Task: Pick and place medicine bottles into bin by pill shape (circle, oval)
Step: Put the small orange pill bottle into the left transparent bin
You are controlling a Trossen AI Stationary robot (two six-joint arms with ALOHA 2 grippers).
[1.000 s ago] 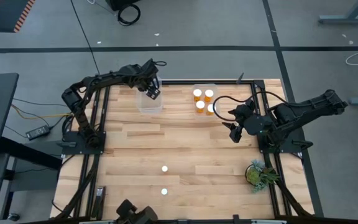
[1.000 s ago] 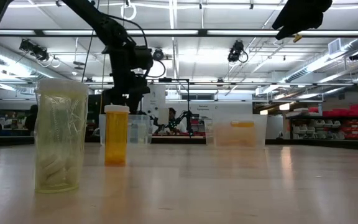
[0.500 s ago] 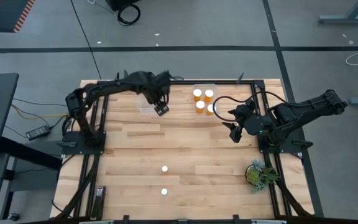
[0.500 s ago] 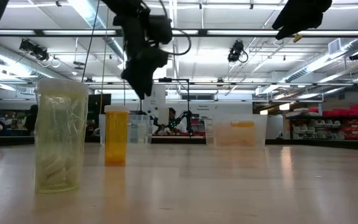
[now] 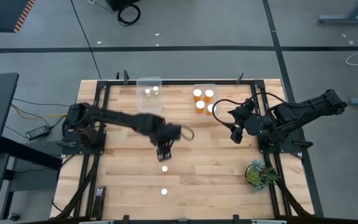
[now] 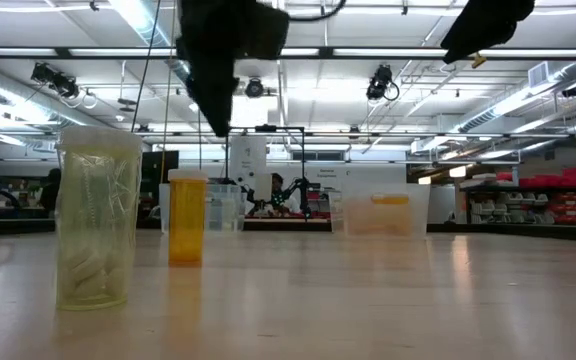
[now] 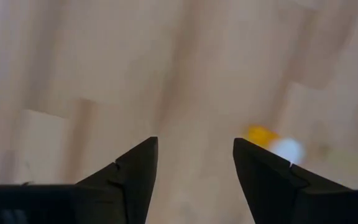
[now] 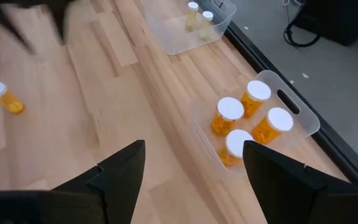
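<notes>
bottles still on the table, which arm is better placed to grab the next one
Left. The left gripper, open and empty, hangs just above the nearer loose bottle. The right gripper waits beside the right bin, farther off.

This is a large industrial workshop or robotics lab hall. Long ceiling strip lights [image 6: 388, 52], red storage shelving [image 6: 548, 195] and a bare grey concrete floor [image 5: 42, 56] surround the wooden desk [image 5: 185, 155] in its black frame.
</notes>
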